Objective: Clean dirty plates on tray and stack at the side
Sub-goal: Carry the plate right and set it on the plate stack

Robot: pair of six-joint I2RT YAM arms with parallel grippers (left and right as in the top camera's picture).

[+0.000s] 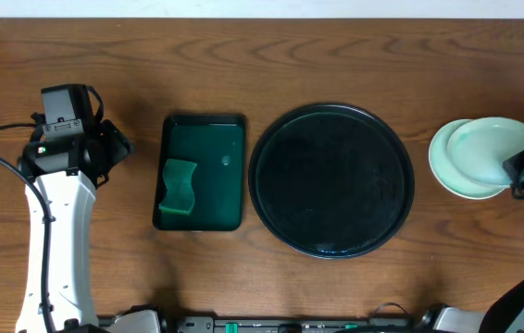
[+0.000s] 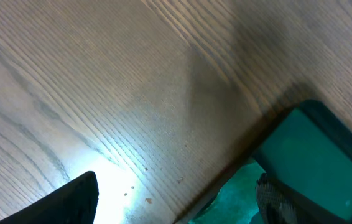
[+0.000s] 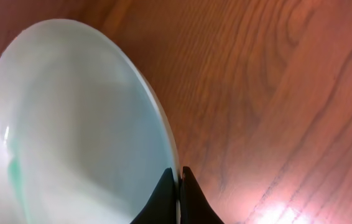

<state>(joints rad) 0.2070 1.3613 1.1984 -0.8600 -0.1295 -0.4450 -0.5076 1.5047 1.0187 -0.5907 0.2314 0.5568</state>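
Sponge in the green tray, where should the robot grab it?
Best to come straight down from above and pinch the sponge across its two long sides. It lies flat inside the green tray, whose raised rim would likely block a sideways reach.

Lower plate (image 1: 440,168) mostly hidden under top plate (image 1: 489,148); stack count unclear; green tray (image 2: 325,162) cropped, left wrist.

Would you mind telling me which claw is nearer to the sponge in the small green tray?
Left. The left claw is open just left of the green tray, close to the sponge. The right claw is far off past the black tray, shut on the top plate.
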